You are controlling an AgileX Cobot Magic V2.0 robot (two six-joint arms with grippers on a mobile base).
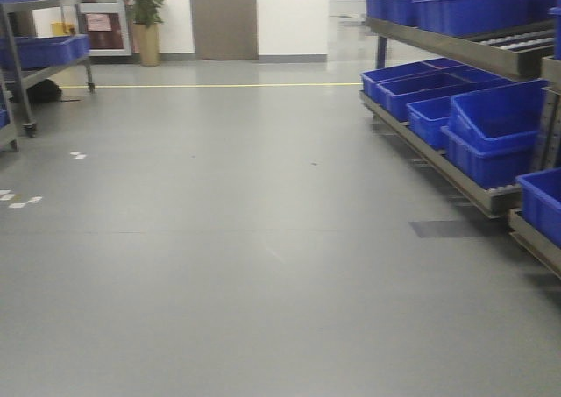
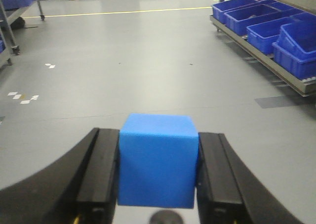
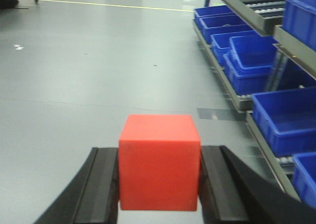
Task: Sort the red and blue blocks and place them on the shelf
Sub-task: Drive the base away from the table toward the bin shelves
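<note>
Shelf [image 1: 456,48] — blue crates [image 1: 412,86] (one tilted in another)

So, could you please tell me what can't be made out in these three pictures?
- Left wrist view: the left tool hides the sides of the blue block; its back and underside face away.
- Right wrist view: the right tool hides the red block likewise.
- Front view: neither arm shows; the right edge cuts off the shelf, and blue crates cover much of its ledges.
</note>
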